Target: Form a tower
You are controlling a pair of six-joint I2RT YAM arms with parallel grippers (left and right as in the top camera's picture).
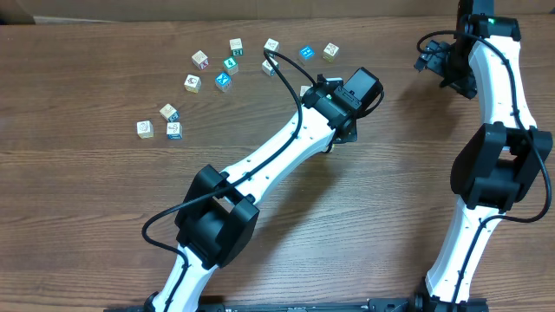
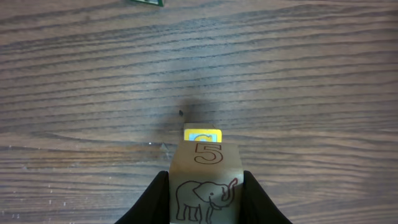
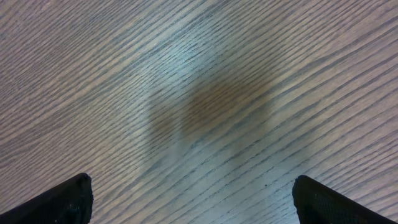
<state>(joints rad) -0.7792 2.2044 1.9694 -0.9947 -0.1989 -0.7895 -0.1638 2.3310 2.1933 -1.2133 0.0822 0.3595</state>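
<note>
Left fingers (image 2: 149, 205) pinching elephant cube (image 2: 205, 190); I see yellow-rimmed cube (image 2: 203, 135) directly below, contact unclear. Right fingers (image 3: 62, 202) wide, empty.

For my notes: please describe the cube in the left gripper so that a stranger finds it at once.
Over the wooden table, find the left gripper. Between its black fingers sits a wooden cube, over a yellow-and-blue one; only it shows an outlined elephant and a 5.

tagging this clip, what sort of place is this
Probably a robotics lab bench: a left arm and right arm at a wood-grain table, with loose picture cubes scattered on it.
</note>
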